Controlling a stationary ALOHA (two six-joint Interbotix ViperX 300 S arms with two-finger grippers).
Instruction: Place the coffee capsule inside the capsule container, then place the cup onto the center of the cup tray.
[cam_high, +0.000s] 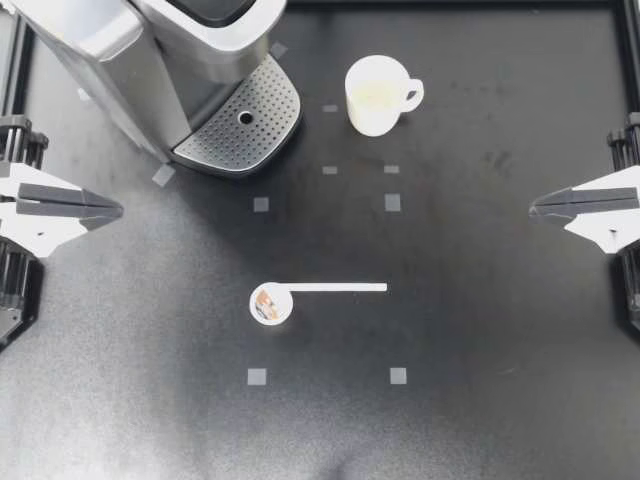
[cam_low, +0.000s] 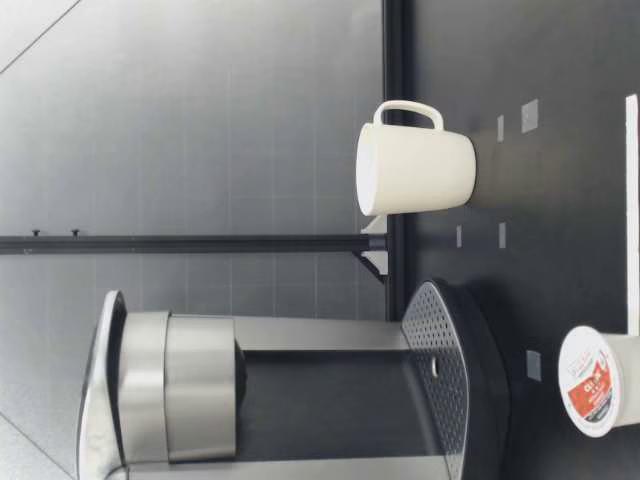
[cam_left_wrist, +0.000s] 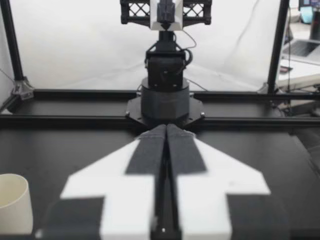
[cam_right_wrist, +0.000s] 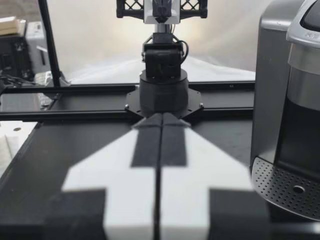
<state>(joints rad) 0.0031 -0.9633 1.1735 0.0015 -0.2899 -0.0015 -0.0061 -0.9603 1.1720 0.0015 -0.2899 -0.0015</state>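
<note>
Glossy cup (cam_high: 375, 96), perforated metal cup tray (cam_high: 262, 128)

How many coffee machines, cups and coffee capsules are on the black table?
coffee machine: 1
cup: 1
coffee capsule: 1
Total: 3

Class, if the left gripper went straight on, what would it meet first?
Probably the right gripper facing it: the left gripper's line looks free, running between the cup tray and the coffee capsule.
</note>
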